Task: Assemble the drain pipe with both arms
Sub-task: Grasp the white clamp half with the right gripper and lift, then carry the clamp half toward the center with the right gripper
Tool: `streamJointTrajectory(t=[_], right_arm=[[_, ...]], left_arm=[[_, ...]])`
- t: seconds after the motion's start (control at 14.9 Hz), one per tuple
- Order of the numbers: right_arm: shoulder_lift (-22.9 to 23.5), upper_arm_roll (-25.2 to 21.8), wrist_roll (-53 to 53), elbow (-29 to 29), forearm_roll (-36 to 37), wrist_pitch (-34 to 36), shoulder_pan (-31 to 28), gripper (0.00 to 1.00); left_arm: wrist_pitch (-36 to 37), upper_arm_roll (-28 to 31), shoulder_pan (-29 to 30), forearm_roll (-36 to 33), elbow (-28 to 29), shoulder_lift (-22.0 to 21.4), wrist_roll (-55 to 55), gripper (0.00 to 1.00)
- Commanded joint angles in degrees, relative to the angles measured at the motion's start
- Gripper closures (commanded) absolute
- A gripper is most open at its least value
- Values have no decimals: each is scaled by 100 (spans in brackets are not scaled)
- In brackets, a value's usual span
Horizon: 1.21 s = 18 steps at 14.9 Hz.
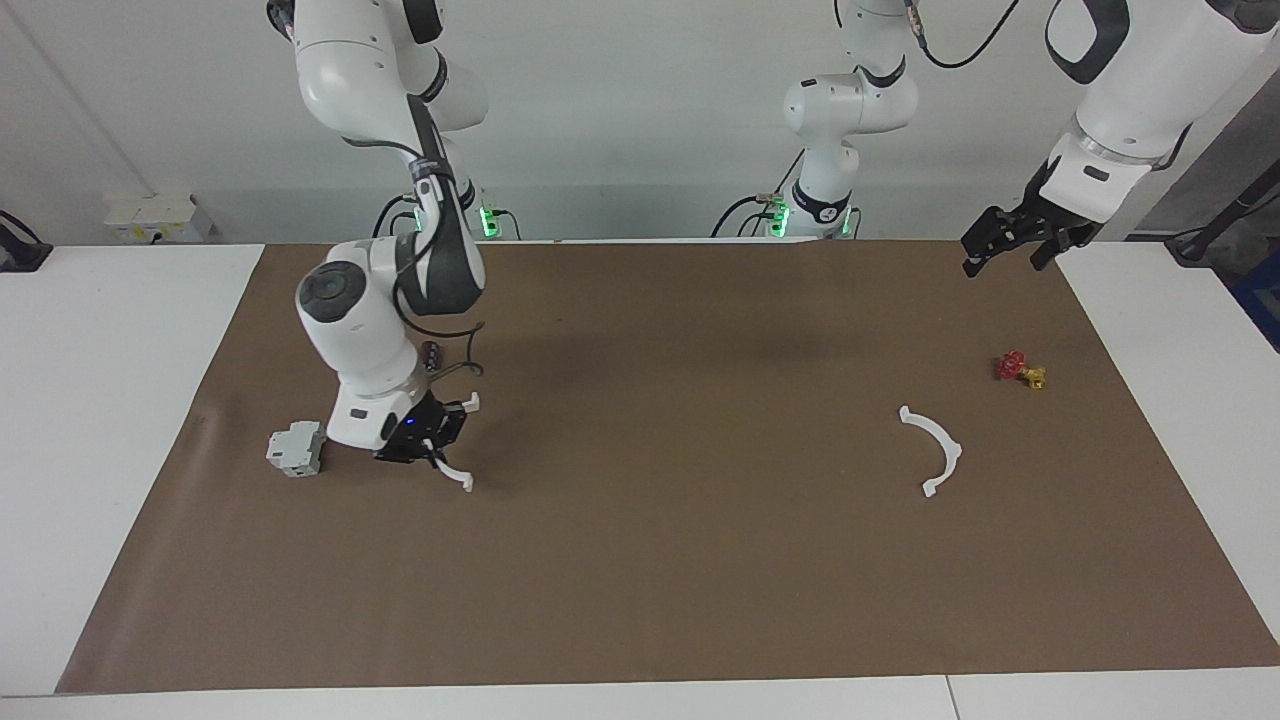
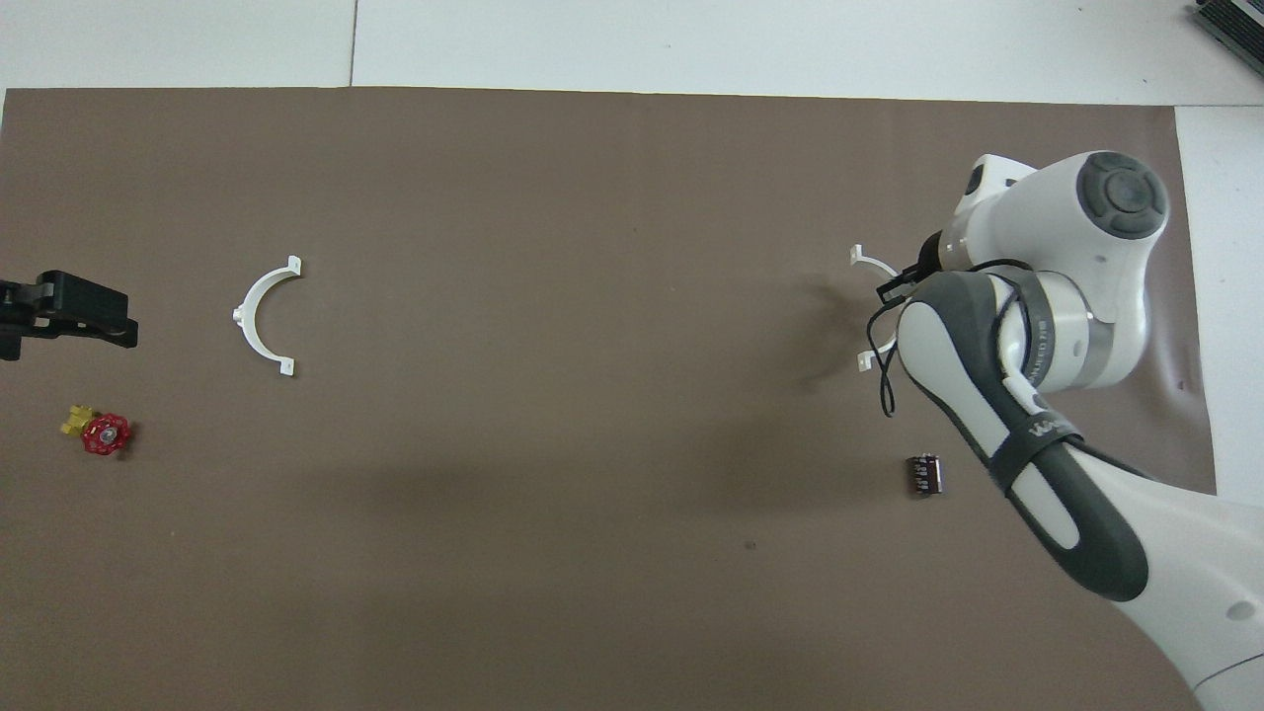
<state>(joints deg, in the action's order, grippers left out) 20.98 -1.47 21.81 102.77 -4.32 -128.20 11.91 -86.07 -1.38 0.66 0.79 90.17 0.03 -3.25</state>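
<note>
One white half-ring of the drain pipe (image 1: 942,448) lies flat on the brown mat toward the left arm's end; it also shows in the overhead view (image 2: 255,311). My right gripper (image 1: 438,438) is shut on the mid-arc of the other half-ring (image 1: 457,478) and holds it just above the mat at the right arm's end. In the overhead view this gripper (image 2: 895,289) is mostly hidden under the arm, and only the half-ring's ends (image 2: 873,263) stick out. My left gripper (image 1: 1012,248) waits open and empty, raised over the mat's corner by its base (image 2: 64,308).
A grey-white boxy block (image 1: 296,448) stands beside the right gripper, toward the mat's edge. A small black cylinder (image 1: 431,353) (image 2: 925,473) lies nearer the robots. A red and yellow valve (image 1: 1018,368) (image 2: 102,433) lies near the left gripper.
</note>
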Motion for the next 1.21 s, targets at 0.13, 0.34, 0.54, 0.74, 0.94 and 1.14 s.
streamJointTrajectory(t=[0.13,0.34,0.54,0.74,0.94,1.14], right_arm=[[959,-11,-869,-984,-25,-30,968,100],[1172,-11,-1494,-1198,-16,-169,1479,100],[1145,-20,-1741,-1128,37,-337,1822,100],[1145,-20,-1996,-1076,273,-346,1894,100],[1128,-20,-2523,-909,467,-390,1990,100],[1075,-20,-2603,-698,564,-504,1999,100]], left_arm=[[-76,-11,57,70,203,-178,18,0],[-76,-11,57,70,203,-178,18,0],[-76,-11,57,70,203,-178,18,0],[-68,-11,48,70,203,-178,18,0],[-138,-20,-22,70,203,-178,9,0],[-164,-73,-101,70,194,-170,0,0]])
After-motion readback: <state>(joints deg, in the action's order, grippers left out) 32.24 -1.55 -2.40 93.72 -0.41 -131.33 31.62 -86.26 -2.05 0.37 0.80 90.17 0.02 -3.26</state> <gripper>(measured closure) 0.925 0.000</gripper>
